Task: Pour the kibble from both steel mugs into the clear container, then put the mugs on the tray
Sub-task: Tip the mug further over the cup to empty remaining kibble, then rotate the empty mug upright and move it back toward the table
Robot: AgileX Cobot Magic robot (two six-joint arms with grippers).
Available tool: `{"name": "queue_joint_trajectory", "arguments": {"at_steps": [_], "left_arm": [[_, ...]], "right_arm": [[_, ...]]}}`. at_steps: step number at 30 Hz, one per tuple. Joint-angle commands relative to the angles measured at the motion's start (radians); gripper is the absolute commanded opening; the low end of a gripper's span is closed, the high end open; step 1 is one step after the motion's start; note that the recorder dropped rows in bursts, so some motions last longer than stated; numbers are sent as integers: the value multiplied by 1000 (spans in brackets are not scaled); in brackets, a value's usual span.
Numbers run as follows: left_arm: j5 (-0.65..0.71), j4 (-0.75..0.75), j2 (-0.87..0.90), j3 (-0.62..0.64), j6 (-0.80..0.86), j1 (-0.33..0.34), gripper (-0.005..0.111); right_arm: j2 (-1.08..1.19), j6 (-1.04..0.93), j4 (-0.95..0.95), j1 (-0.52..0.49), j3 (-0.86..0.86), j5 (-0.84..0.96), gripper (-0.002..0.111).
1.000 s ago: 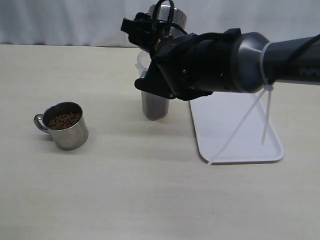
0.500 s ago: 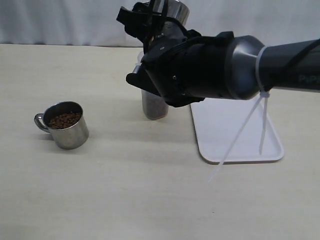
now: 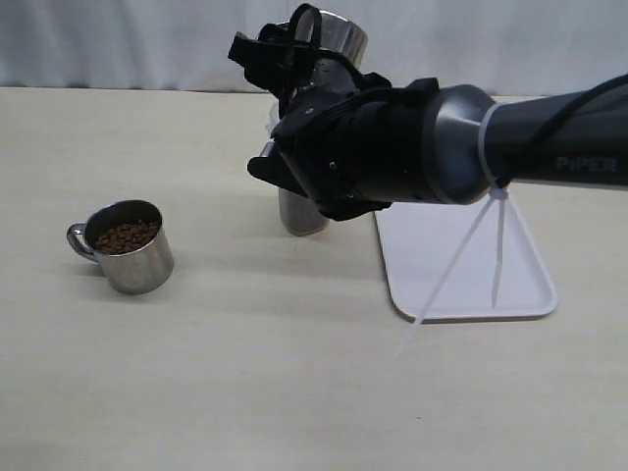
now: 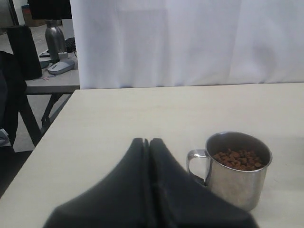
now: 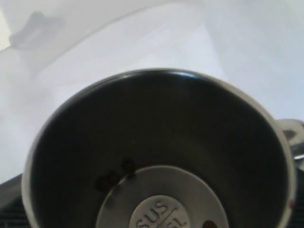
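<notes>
- The left gripper [image 4: 148, 141] hangs with its jaws pressed together, holding nothing, just short of the full mug [image 4: 238, 173]. That mug's kibble [image 4: 237, 159] is not yet poured.
- The tray [image 3: 471, 265] lies bare on the table [image 3: 294, 392], ready for both mugs.
- The plastic cup [image 3: 300, 214] stands just beside the tray's left edge, with brown fill showing in its lower part.
- The right gripper [image 3: 299, 49] clamps the tipped mug [image 3: 334, 34] above the cup. Only a few pellets [image 5: 114, 176] cling near its base.
- The pour looks nearly finished. It would be best to hold the tilt over the rim, perhaps with a gentle shake, before swinging to the tray.
- The arm hides the cup's rim and the mug's mouth, so I cannot tell how well they line up. The right wrist view shows only parts of the fingers.
</notes>
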Motion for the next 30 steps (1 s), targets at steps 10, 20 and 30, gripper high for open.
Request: {"name": "queue_joint_trajectory", "arguments": {"at_steps": [10, 20, 30], "left_arm": [[-7, -3, -2, 3, -2, -2, 0], [-7, -3, -2, 3, -2, -2, 0], [-7, -3, -2, 3, -2, -2, 0]], "right_arm": [[-16, 130, -9, 10, -10, 7, 5], [-48, 435, -9, -18, -10, -52, 5], [-298, 446, 553, -268, 33, -650, 5]]}}
